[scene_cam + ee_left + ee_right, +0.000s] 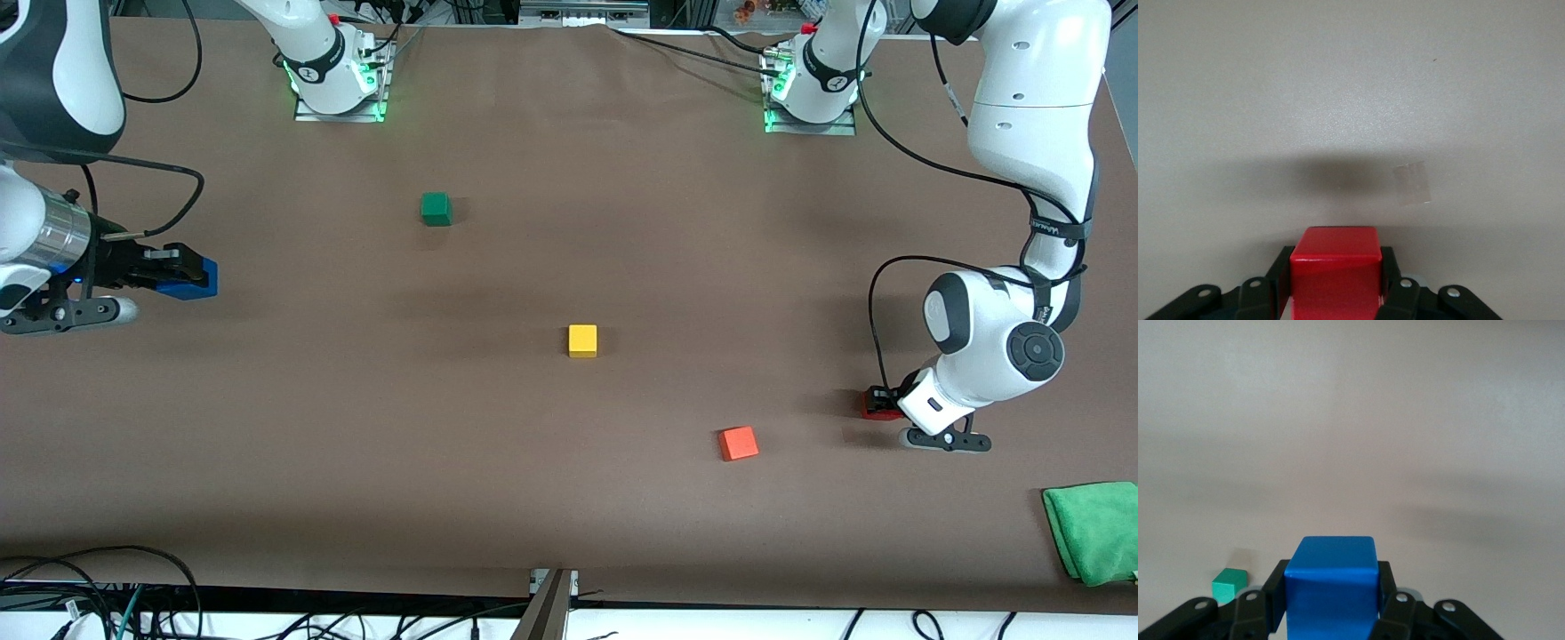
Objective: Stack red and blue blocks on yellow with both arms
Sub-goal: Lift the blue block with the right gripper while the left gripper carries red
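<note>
Bench (498,462): brown, carried the yellow, orange and green cubes and a green cloth (1093,531) at the left arm's end, near the front camera.
Left hand (880,402): low at the left arm's end, pinching the red cube (1335,275).
Right hand (182,274): over the right arm's end, pinching the blue cube (1331,588).
Yellow cube (582,340): mid-bench, alone.
Orange cube (738,443): nearer the camera than yellow.
Green cube (436,209): farther than yellow.

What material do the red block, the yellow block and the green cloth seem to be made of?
Red block: probably painted wood or plastic; smooth, with a faint sheen on its sharp top edge.
Yellow block: likely the same; flat matte colour, crisp corners.
Green cloth: soft fabric, perhaps microfibre; it lies folded with rounded edges.
</note>
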Motion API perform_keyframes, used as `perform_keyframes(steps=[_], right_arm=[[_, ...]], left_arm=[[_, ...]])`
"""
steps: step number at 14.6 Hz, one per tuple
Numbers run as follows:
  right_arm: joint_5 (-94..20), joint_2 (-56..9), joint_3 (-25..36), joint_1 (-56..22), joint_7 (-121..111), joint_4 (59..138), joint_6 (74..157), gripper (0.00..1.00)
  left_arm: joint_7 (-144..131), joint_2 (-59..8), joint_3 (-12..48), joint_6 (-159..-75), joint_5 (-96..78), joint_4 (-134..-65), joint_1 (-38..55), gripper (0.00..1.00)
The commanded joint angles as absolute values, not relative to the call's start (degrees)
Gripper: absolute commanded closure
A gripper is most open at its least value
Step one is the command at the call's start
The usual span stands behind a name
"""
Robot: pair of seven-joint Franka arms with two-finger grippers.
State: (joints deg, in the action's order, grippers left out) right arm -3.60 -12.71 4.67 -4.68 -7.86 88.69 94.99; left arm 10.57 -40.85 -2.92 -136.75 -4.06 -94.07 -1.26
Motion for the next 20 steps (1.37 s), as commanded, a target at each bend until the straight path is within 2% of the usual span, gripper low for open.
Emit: perform_keyframes(steps=[1,2,6,8,12,17,20], right_arm=[[-4.0,-14.6,4.6,-4.9,-8.9,86.2,93.3,0.66],[-4.0,-14.5,4.5,-5.1,-8.9,86.5,93.3,0.66],[-4.0,-14.6,4.5,-5.1,-9.0,86.6,93.2,0.66],[-4.1,-14.6,4.5,-5.1,-8.9,86.6,92.6,0.66],[-4.1,-14.6,4.5,-5.1,-8.8,86.6,92.5,0.66],[-4.3,-14.6,4.3,-5.9,-8.4,86.6,92.6,0.66],[-4.3,-14.6,4.4,-6.9,-7.9,86.5,92.8,0.66]], left_arm=[[8.4,-38.8,-2.7,-136.1,-4.0,-94.7,-0.8,1.00],[5.7,-37.6,-2.6,-135.5,-4.0,-94.7,-0.2,1.00],[-6.5,-30.5,-2.5,-120.4,-4.0,-93.0,4.5,1.00],[-10.0,-28.4,-2.5,-115.6,-4.0,-92.0,6.8,1.00],[-26.5,-26.1,-2.6,-114.2,-2.9,-91.8,15.8,1.00],[-45.8,-26.5,-2.6,-107.5,0.7,-85.2,27.5,1.00],[-53.4,-27.2,-2.6,-106.2,0.8,-83.8,33.2,1.00]])
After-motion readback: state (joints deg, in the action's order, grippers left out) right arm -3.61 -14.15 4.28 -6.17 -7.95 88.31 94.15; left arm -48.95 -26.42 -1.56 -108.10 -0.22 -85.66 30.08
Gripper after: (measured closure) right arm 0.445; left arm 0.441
